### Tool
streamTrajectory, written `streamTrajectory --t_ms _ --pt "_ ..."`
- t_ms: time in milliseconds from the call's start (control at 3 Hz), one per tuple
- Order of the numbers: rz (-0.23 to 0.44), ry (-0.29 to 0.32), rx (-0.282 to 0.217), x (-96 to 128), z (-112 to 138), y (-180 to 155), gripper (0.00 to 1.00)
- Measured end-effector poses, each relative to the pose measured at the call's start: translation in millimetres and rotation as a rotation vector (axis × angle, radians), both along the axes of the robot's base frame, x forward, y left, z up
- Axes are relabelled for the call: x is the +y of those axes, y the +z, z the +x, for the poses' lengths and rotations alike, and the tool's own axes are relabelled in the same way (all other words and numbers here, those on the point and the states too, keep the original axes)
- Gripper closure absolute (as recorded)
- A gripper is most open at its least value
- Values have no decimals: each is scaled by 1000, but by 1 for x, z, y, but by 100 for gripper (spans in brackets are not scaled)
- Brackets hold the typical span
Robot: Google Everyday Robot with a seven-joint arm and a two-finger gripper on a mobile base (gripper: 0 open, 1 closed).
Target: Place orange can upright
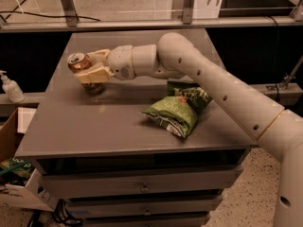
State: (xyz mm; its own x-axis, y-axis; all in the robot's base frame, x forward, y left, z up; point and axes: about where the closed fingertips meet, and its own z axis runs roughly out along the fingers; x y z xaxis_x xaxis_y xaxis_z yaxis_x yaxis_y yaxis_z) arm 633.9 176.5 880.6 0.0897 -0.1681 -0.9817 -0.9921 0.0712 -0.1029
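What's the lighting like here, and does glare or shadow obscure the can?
Camera view: dim, warm light, with dark recesses behind the table. The gripper, over the table's far-left part, holds the orange can; its silver top shows a mild sheen, not obscuring glare.

gripper (91, 70) clasps can (78, 60) at table's (71, 126) left rear — open top around it; chip bag (176, 111) well right.
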Motion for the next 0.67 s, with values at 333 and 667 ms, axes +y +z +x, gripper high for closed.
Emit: streamTrajectory --t_ms 333,667 --pt "-16 -4 1 0 -1 -3 83" --pt "-16 -4 1 0 -1 -1 59"
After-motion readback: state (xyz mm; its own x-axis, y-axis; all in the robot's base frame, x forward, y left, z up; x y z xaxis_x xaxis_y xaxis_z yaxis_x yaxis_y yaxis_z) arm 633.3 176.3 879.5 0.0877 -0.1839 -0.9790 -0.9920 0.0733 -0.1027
